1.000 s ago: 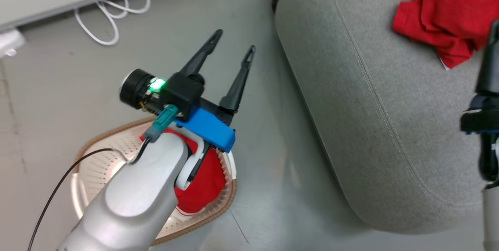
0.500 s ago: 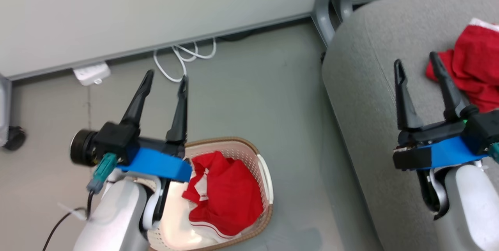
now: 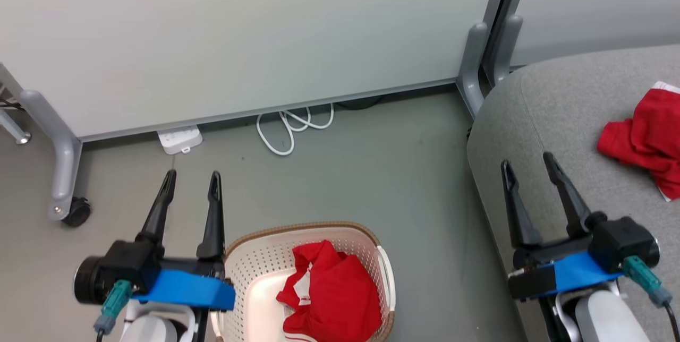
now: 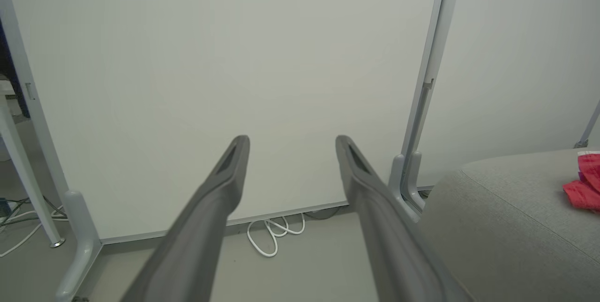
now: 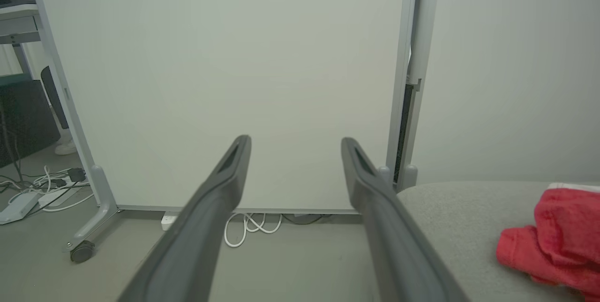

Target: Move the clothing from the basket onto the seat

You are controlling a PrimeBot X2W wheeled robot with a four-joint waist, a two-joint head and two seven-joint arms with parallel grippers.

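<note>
The basket stands nearest on the floor, a strip of bare floor between it and the seat. A red garment lies crumpled inside it, a white stripe showing at its left fold. The left gripper hangs just left of the basket above the floor, jaws spread wide with nothing between them. The right gripper hangs over the seat's left edge, jaws likewise spread and empty. Farther along the seat, toward its right side and well apart from the right gripper, a second garment lies bunched, a white hem at its far end. Beyond, a white cable coils on the floor at the foot of a pale panel. A power strip lies beside the cable, and a caster stands farther left.
</note>
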